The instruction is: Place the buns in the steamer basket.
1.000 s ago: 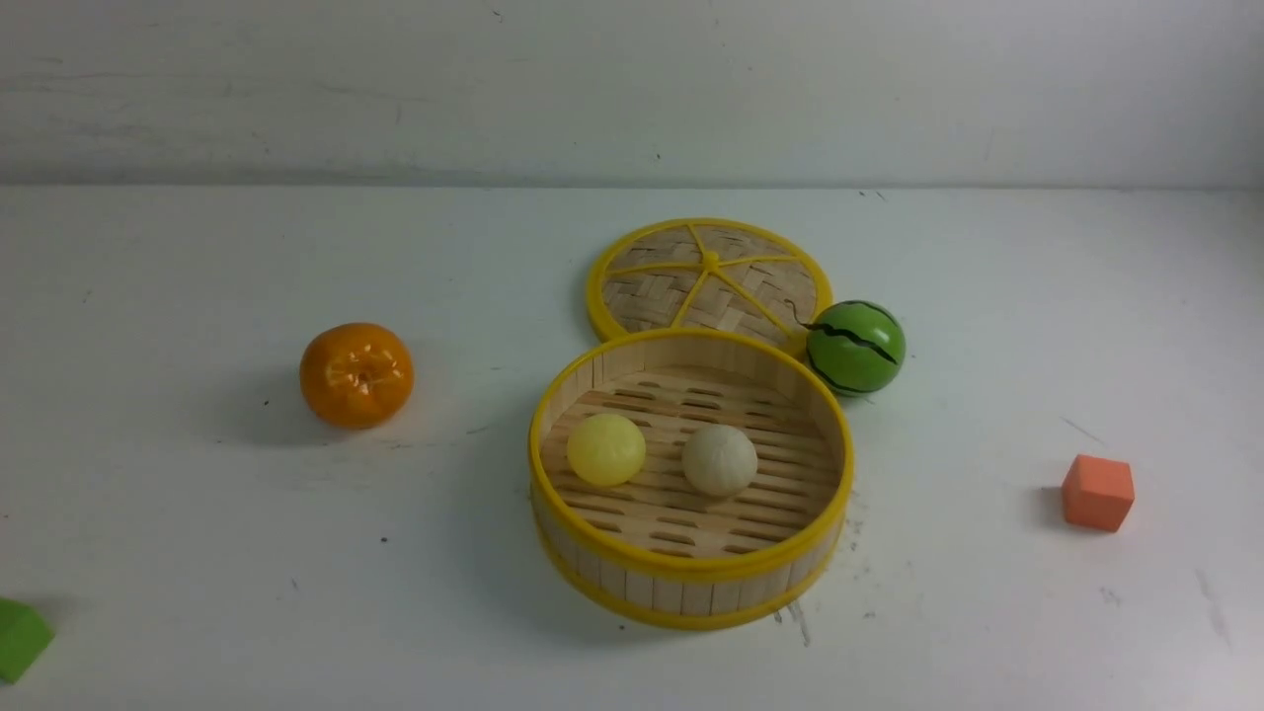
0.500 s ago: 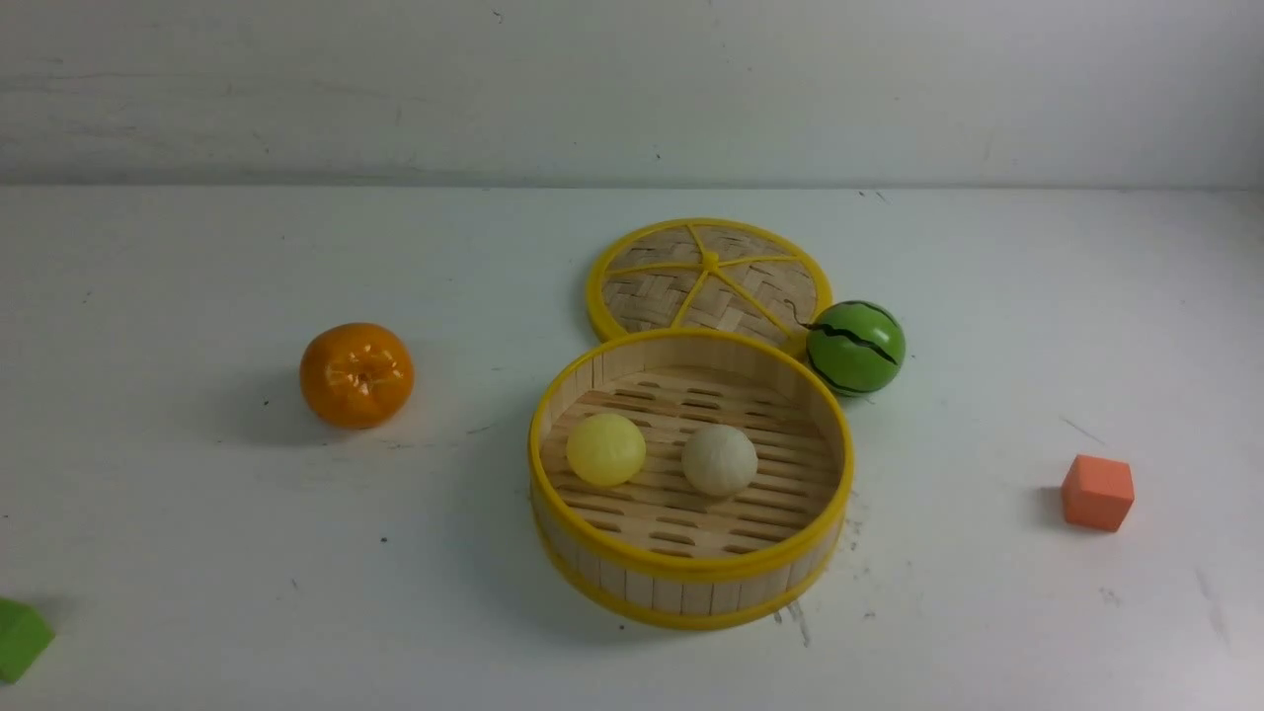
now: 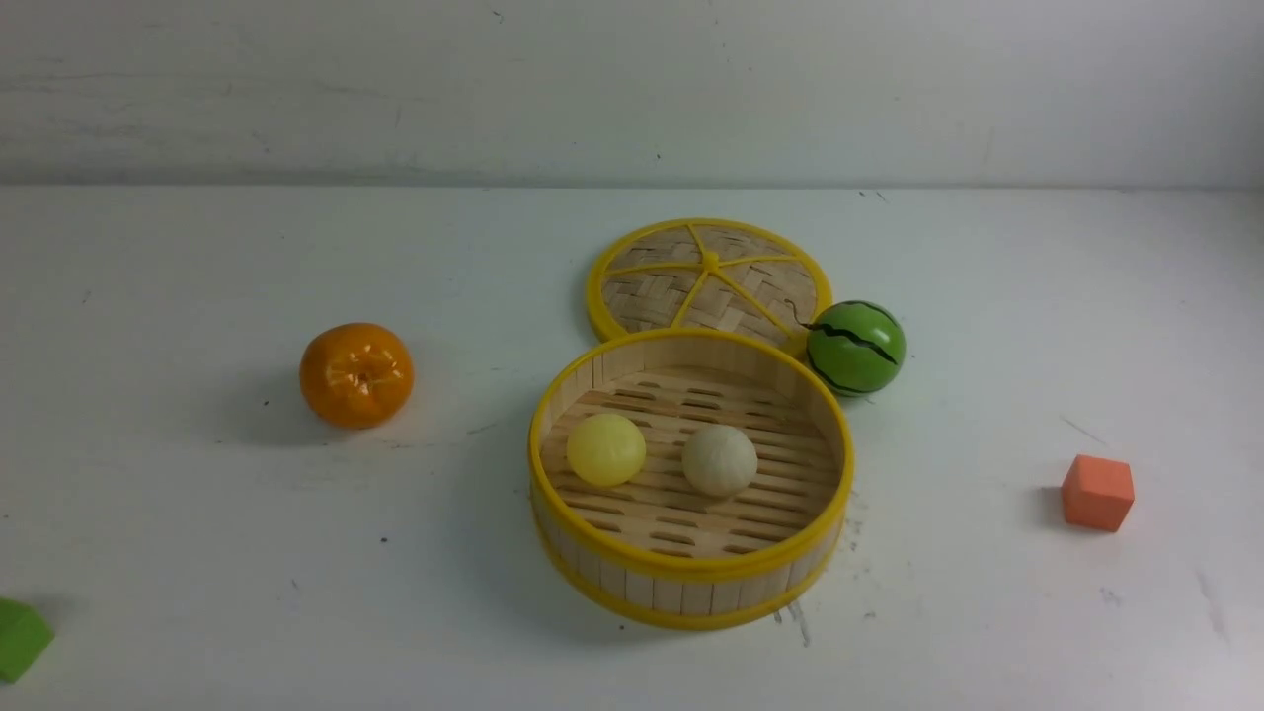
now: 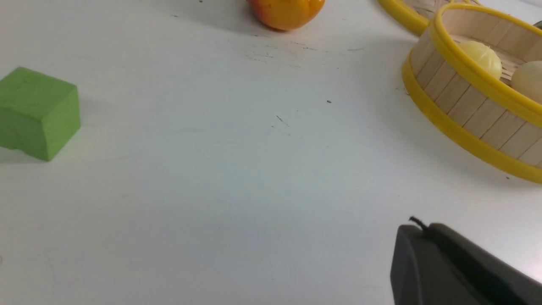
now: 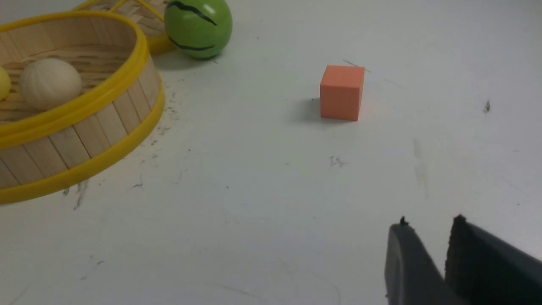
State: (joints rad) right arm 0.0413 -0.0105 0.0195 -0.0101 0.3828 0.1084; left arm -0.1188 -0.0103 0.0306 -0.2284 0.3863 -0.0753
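Both buns are sitting inside the steamer basket [image 3: 691, 583], just below the centre of the front frame: the pale yellow bun [image 3: 605, 449] on the left, the cream-beige bun [image 3: 719, 459] right next to it, not touching. The woven lid [image 3: 708, 279] lies flat behind the basket, with the green striped ball [image 3: 855, 348] at its right edge. An orange [image 3: 356, 374] sits off to the left on the white counter [image 3: 197, 523], an orange cube [image 3: 1097, 492] far right, a green block [image 3: 20, 639] bottom left. Right gripper [image 5: 427, 231] is nearly closed with only a thin gap and holds nothing; left gripper [image 4: 427, 237] is fully closed and empty.
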